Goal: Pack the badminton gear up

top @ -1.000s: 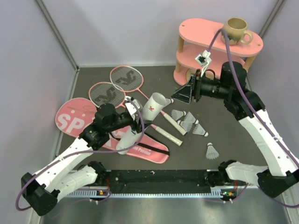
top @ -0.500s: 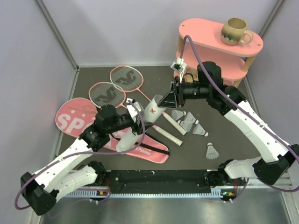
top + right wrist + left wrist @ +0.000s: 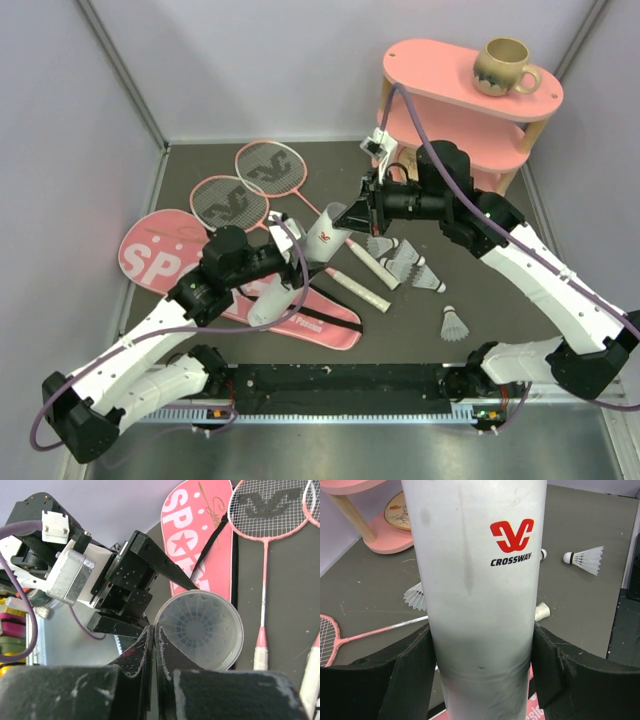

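The left claw (image 3: 482, 669) clamps the lower part of the white tube (image 3: 480, 575), one finger on each side, and holds it tilted with its open mouth raised toward the middle of the desk (image 3: 500, 300). The left arm reaches forward from its base with the elbow bent. The right claw (image 3: 153, 630) is closed, fingertips pressed together just beside the tube's rim; feathers show inside the mouth. The right arm arches high, its forearm pointing left. Several shuttlecocks (image 3: 455, 322) lie on the desk right of the tube; two rackets (image 3: 232, 200) and the pink bag (image 3: 160, 250) lie to its left.
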